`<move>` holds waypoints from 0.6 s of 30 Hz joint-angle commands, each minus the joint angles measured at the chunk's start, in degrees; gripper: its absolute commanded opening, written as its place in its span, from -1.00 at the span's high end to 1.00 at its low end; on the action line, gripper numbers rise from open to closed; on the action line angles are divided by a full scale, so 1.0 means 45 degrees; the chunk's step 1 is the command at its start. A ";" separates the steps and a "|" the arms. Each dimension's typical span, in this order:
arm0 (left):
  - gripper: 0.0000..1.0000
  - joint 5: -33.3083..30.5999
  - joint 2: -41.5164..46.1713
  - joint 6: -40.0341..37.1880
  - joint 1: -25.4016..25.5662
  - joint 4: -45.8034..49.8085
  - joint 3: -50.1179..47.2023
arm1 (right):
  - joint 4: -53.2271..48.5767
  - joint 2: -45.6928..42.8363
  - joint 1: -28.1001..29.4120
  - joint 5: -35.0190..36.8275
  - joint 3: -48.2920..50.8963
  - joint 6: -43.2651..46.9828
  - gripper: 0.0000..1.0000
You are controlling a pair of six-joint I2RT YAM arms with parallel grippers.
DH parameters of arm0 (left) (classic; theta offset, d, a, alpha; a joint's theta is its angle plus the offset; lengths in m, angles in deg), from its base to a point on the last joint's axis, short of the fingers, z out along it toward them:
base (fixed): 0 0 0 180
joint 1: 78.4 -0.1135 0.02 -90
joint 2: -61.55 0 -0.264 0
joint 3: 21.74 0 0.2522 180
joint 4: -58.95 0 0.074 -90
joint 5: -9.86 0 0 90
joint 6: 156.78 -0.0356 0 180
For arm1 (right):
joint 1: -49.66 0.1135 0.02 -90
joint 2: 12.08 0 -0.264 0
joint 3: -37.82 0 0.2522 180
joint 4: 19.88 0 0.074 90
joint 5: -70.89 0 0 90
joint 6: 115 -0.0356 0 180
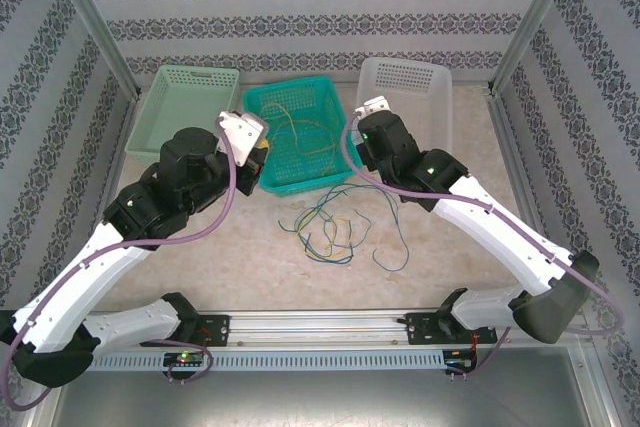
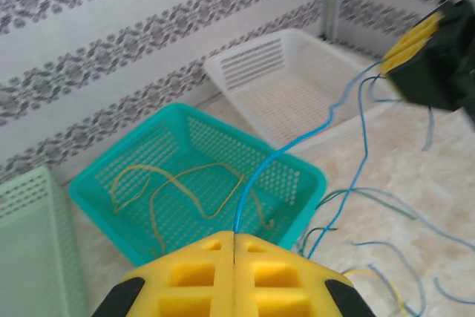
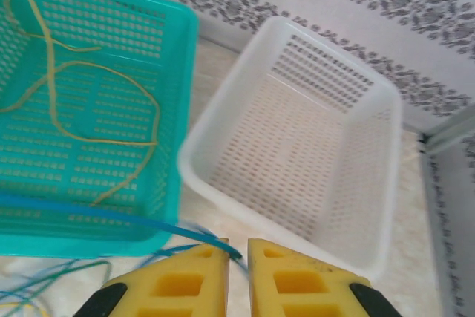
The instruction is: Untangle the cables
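Thin, limp blue cable [image 2: 289, 146], light and slippery, rises mid-frame; left gripper [image 2: 234, 240] pinches its lower end, right gripper [image 3: 237, 249] seemingly nips the other. Best held near ends.

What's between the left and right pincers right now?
A blue cable, running from the shut left pincer over the teal basket up to the right pincer; the left wrist view shows it.

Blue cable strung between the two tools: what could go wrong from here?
1. The blue cable runs from the left tool to the right tool, its tail dropping into the tangle; pulling apart may drag other strands along.
2. A narrow gap shows between the right tool's fingers, so the cable could slip out.
3. The span passes above the teal basket and might snag its rim.
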 commanded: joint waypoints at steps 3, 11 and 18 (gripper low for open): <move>0.99 -0.2559 0.0003 -0.0883 -0.0428 0.1477 0.0138 | -0.0947 0.0165 -0.0134 0.2649 -0.0344 0.0772 0.80; 0.98 -0.3866 -0.0013 -0.1819 -0.0584 0.1478 0.0290 | -0.1069 0.0204 -0.0058 0.2672 -0.0353 0.0791 0.86; 0.98 -0.3691 -0.0354 -0.2339 -0.0890 -0.0024 0.0689 | 0.0050 0.0309 -0.0259 -0.0825 0.0033 -0.1153 0.43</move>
